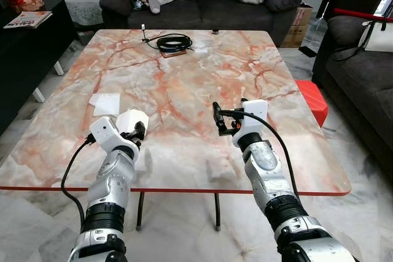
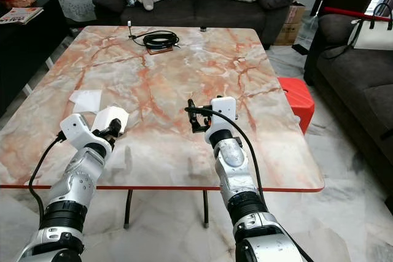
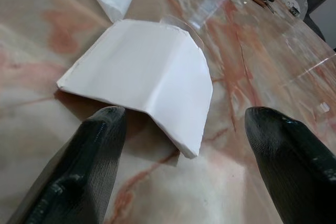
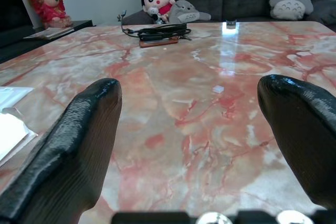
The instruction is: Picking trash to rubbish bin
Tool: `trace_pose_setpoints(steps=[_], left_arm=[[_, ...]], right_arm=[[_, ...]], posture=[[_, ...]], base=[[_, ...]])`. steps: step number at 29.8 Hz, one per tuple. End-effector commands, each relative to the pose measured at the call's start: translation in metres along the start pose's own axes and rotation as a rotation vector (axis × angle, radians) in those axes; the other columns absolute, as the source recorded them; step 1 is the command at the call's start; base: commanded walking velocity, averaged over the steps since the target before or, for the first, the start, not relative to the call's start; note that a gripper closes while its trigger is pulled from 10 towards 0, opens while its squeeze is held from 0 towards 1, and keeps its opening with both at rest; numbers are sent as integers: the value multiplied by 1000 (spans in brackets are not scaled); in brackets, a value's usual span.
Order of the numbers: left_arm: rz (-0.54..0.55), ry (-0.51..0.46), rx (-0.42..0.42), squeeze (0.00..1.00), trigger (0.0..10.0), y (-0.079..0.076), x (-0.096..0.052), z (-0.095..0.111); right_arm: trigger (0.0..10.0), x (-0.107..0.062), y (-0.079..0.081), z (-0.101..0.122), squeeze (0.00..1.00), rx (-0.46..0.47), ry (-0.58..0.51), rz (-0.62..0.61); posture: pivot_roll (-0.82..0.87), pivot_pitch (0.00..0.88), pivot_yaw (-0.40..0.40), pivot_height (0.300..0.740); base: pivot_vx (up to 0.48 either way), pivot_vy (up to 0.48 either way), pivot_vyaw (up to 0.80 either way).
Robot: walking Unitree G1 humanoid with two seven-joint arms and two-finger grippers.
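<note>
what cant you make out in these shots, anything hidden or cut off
- Rubbish bin: no bin can be identified; the red object beside the marble table is partly hidden by the table edge, so its kind is unclear.
- Folded white paper: the left gripper covers part of it in the head views.
- Flat white sheet: cut off by the frame edge in the left wrist view.
- Small item by the black cable: too small to identify.

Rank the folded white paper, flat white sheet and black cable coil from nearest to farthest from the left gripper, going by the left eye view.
1. Folded white paper, right at the left gripper.
2. Flat white sheet, just beyond, further left.
3. Black cable coil, at the table's far end.
</note>
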State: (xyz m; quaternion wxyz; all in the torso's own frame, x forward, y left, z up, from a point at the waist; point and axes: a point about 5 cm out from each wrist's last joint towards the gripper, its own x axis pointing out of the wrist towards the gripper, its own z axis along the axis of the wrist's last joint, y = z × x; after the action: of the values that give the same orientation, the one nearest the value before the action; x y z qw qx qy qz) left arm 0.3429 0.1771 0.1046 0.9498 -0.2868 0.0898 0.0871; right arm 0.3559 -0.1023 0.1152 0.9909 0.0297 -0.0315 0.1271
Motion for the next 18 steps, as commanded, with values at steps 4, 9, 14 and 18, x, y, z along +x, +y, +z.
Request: trace_pose_setpoints(steps=[4,9,14,18], left_arm=[[-1,43,-31,0,10000,-4,1,-8],[-14,44,-35,0,10000,-7,2,-7],[0,60,-43,0,10000,-6,3,-12],[-1,65,-43,0,10000,-8,6,-12]], right_arm=[[10000,0,0,3,0,-8,-7,4],[10000,-1,-2,3,0,-10,-7,0],[10000,-1,-1,2,0,-10,-5,4],[10000,-1,-1,3,0,-11,-6,5]], posture=[[-33,23,-14,740],[-38,25,-13,740],[-35,25,-13,740],[-41,24,-14,740]], base=[[0,0,0],[0,0,0],[0,0,0],[0,0,0]])
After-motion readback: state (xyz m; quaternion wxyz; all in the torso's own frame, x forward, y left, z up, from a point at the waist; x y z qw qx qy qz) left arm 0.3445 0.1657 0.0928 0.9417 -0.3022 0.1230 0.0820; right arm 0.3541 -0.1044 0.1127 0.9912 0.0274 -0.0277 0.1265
